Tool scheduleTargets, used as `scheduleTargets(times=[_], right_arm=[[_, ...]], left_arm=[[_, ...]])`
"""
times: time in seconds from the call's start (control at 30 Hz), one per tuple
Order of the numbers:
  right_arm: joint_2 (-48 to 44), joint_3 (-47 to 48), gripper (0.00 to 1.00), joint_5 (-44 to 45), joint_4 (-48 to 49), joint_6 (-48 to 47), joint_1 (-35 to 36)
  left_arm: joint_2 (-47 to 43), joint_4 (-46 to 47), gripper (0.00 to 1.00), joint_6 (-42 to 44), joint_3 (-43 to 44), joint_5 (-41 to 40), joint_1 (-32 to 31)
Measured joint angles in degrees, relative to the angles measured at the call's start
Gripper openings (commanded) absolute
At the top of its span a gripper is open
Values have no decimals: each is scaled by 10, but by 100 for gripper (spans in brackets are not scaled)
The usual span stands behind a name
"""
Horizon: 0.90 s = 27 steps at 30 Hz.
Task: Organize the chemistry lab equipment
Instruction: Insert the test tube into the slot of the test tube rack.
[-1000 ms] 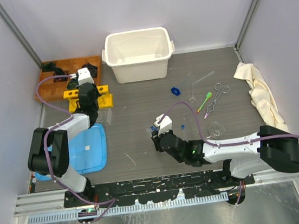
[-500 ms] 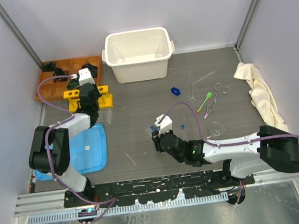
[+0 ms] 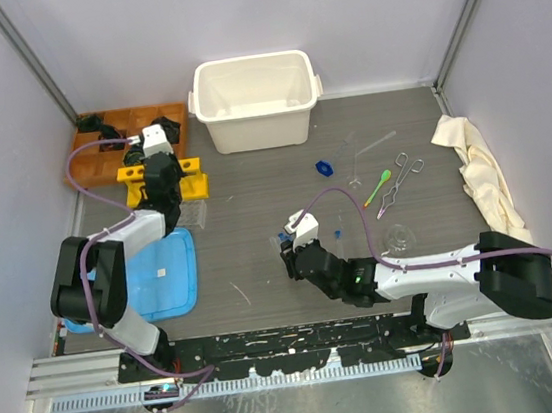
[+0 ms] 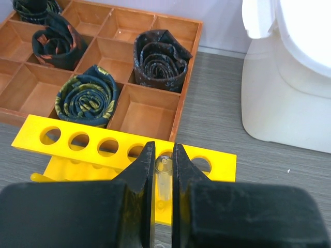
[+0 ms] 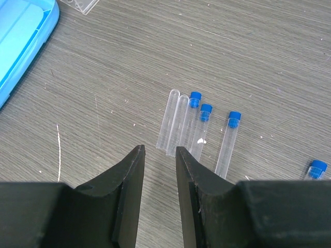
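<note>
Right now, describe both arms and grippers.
The left arm and right arm are white links with black joints, each trailing a purple cable. A green light glows on the right one. The left gripper and right gripper have black tapered fingers.

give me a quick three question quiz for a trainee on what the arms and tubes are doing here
1. True or false: the left pincer is shut on a clear tube over a hole of the yellow rack.
2. In the right wrist view, how many of the loose tubes on the table have no blue cap? A one, B two, C five.
3. Fill in: the right pincer hangs over the table with its jaws ____ and nothing between them.

Key: 1 true; 2 B; 3 open.
</note>
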Motion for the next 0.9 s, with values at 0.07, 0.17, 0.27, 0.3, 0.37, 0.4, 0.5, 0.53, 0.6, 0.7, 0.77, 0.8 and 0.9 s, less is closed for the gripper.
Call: scheduleTargets(times=[0.07,0.17,0.27,0.3,0.37,0.4,0.5,0.53,0.6,0.7,0.77,0.8,0.9], right_arm=[[0,0,37,0,0,0,0],[0,0,37,-1,0,0,0],[0,0,37,-2,0,0,0],[0,0,37,-3,0,0,0],[0,0,37,-3,0,0,0],[0,-1,37,-3,0,0,-1],[0,-2,37,-3,0,2,-2],[-1,-3,37,-3,0,2,-2],[-2,-4,37,-3,0,3,-2],[-5,-5,37,-3,0,4,-2],[-5,-5,37,-3,0,4,-2],[-5,-5,37,-3,0,4,-2],[-5,-6,37,-3,0,4,-2]], left_arm=[[-9,0,0,0,0,0,0],[-21,0,0,0,0,0,0],[-24,-1,0,0,0,0,0],[-24,-2,0,0,0,0,0],[-24,-5,0,0,-1,0,0],[-24,-6,0,0,-2,0,0],[-24,-10,0,0,-3,0,0],[-24,-10,0,0,-3,0,0],[-24,-13,0,0,-4,0,0],[-24,-16,0,0,-5,-1,0],[-24,-17,0,-1,-5,-1,0],[-24,-17,0,-1,-5,-1,0],[-24,-18,0,-2,-5,-1,0]])
